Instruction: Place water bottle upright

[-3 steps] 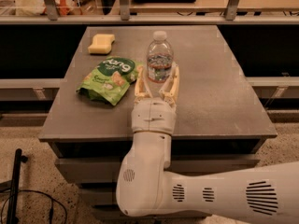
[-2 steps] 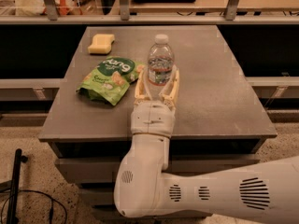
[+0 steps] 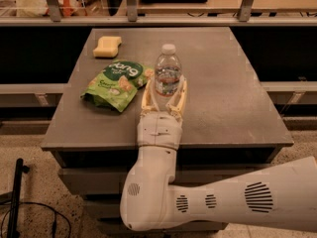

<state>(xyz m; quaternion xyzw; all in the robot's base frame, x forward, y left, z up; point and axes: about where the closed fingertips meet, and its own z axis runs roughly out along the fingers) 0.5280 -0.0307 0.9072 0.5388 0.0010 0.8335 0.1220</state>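
while the hand (image 3: 165, 89) clasps it, the water bottle (image 3: 167, 76) stands upright, cap up.

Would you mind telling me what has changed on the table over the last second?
Very little visibly changed. The water bottle stands upright as before, between the fingers of the end effector, which remains around its lower part near the table's middle. The fingers have not loosened. The green snack bag and the yellow sponge lie where they were.
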